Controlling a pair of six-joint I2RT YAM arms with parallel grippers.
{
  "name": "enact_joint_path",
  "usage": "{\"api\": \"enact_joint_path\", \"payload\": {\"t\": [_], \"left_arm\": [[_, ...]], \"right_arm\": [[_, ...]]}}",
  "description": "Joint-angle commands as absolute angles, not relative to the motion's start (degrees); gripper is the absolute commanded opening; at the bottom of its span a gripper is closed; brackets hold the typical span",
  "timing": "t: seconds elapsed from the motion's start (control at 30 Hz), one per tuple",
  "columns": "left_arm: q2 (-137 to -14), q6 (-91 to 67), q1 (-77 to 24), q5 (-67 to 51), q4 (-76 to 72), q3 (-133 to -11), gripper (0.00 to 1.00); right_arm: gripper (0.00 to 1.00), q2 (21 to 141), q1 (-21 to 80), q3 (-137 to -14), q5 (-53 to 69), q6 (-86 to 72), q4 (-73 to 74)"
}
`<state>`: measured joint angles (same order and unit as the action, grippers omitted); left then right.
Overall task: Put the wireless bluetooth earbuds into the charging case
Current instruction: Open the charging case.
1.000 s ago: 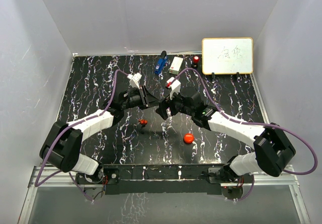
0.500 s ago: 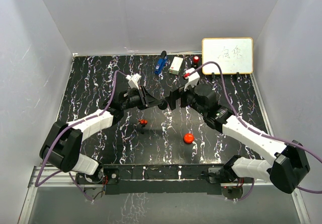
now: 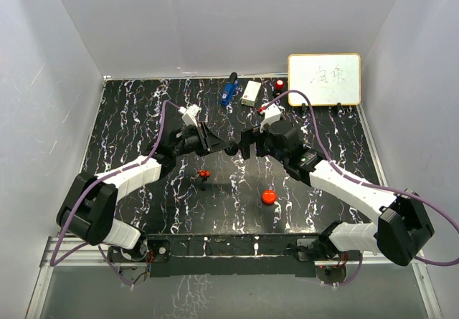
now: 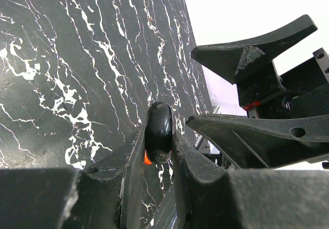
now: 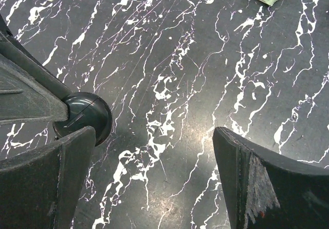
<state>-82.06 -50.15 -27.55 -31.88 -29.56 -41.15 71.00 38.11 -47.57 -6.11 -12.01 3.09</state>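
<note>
Left wrist view shows the left gripper clenched edge-on around a black round disc, probably the charging case, presenting it to the wide-open right gripper; the earbuds lie just left of centre in the top view.

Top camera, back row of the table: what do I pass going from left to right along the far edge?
Blue object → small white box → small red-topped item → whiteboard.
</note>
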Motion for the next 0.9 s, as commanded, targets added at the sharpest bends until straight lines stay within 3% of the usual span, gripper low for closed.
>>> {"api": "enact_joint_path", "payload": {"t": [0.0, 0.87], "left_arm": [[-80.5, -50.8, -27.3, -32.2, -30.8, -42.8, 0.0], [-79.7, -52.9, -26.2, -32.3, -31.9, -41.9, 0.0]], "right_arm": [[0.97, 71.4, 38.1, -48.5, -4.9, -12.9, 0.0], [0.97, 76.4, 38.1, -47.1, -3.5, -15.4, -4.5]]}}
